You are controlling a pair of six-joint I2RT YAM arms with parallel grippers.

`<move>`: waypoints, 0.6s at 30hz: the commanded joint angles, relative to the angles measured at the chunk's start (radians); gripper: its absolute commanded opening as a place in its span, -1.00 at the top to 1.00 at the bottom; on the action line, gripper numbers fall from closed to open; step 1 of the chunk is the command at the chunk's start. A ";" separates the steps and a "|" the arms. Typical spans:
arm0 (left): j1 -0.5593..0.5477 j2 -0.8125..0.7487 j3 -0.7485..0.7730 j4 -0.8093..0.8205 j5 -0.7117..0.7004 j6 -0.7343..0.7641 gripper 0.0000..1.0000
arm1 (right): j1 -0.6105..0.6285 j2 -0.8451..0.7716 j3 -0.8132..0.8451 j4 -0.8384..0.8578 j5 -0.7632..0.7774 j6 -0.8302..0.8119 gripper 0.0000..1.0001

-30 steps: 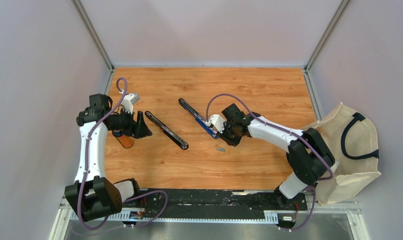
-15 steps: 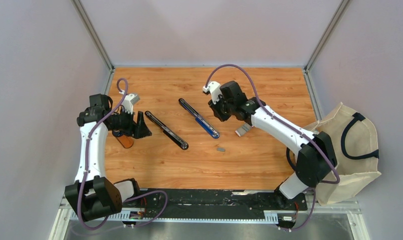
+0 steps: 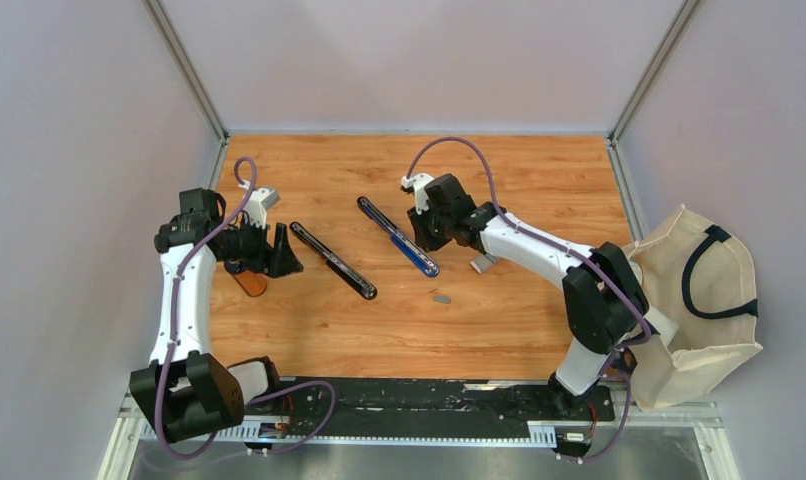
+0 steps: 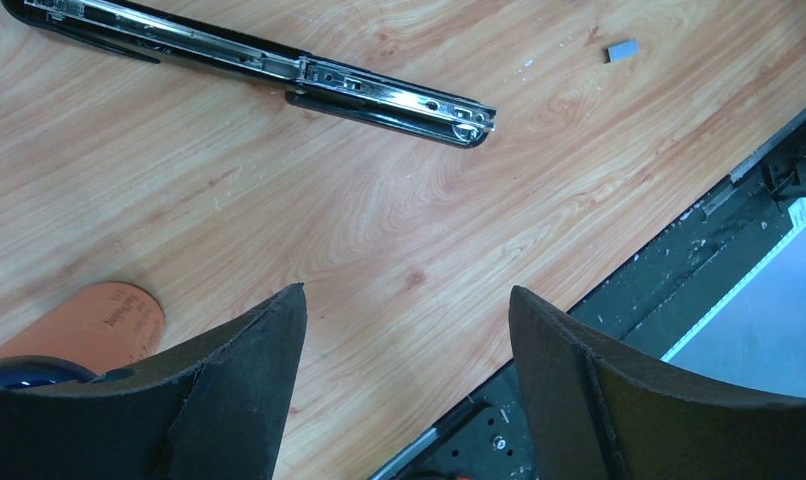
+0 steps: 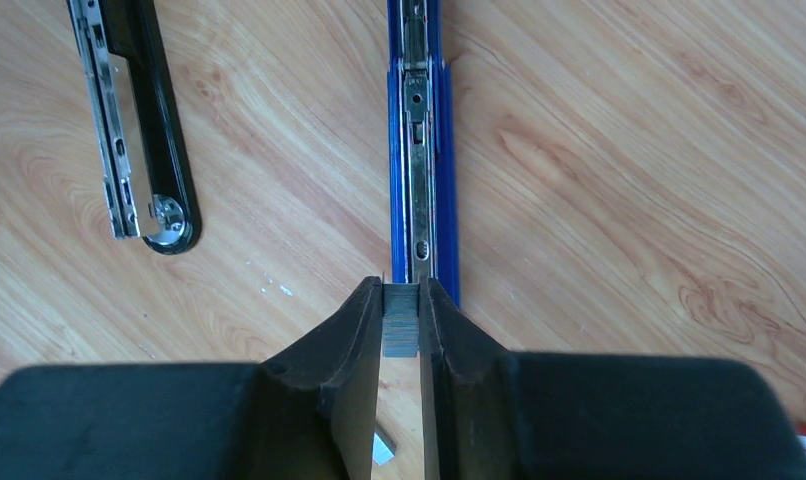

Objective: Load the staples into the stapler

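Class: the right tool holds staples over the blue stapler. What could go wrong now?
The staples, pinched in the right tool, may slip or break; a grey bit lies loose. The blue stapler has a narrow channel and nothing steadies it, the left tool being open and apart: a crooked drop could miss or shift it.

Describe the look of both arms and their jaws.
The left arm and right arm have white links and bulky black joints. A purple cable loops along each. The jaws are matte black, broad at the root, tapering to the tips.
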 commanded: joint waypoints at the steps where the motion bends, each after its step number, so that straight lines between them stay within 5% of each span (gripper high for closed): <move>1: 0.009 -0.007 0.001 0.016 0.012 0.002 -0.64 | 0.006 0.015 0.000 0.074 -0.009 0.048 0.58; 18: 0.009 -0.003 0.002 0.014 0.020 0.004 -0.64 | 0.006 0.072 -0.023 0.095 0.020 0.048 0.58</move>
